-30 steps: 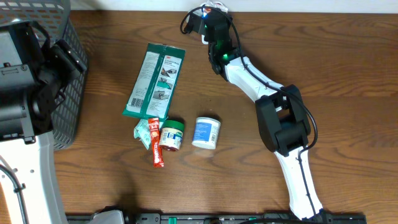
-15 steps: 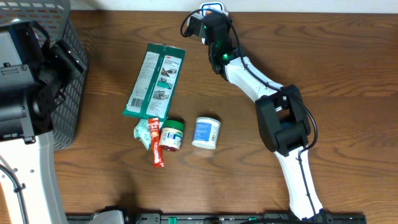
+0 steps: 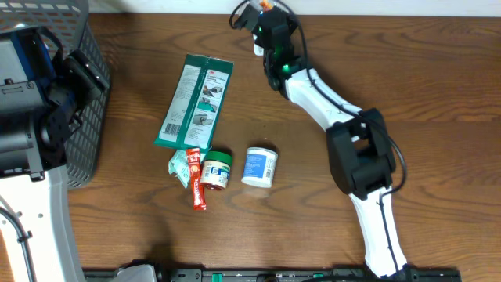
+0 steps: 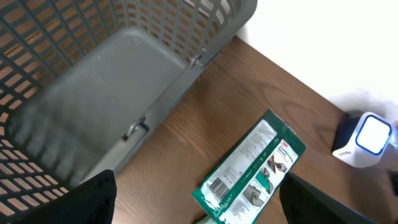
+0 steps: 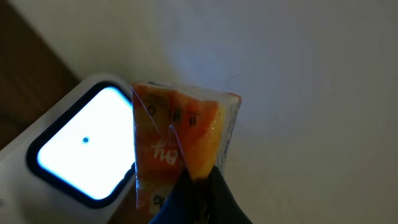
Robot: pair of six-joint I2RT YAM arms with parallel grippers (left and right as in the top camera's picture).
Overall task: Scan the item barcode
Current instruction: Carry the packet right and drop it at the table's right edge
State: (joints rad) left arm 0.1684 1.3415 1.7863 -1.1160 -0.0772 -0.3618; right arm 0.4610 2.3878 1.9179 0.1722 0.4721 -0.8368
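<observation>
In the right wrist view an orange packet (image 5: 174, 134) is pinched at its lower edge, with my right gripper (image 5: 199, 186) shut on it. The packet stands beside the lit window of the white scanner (image 5: 81, 146). In the overhead view that gripper (image 3: 262, 9) is at the table's far edge, centre, and the packet shows as a small orange tip (image 3: 267, 4). My left gripper (image 4: 199, 205) hangs open over the basket's edge, holding nothing. Below it a long green package (image 4: 252, 171) lies with its barcode facing up. The scanner (image 4: 367, 140) shows at the right of that view.
A grey mesh basket (image 3: 94, 47) stands at the far left. The green package (image 3: 196, 102) lies left of centre. Below it sit a green-lidded jar (image 3: 215, 170), a white tub (image 3: 259, 166), a red sachet (image 3: 194, 184) and a small green packet (image 3: 180, 166).
My right gripper has shifted slightly toward the far edge with the orange packet, now covering the scanner's lit face in the overhead view. The left arm has not moved.
</observation>
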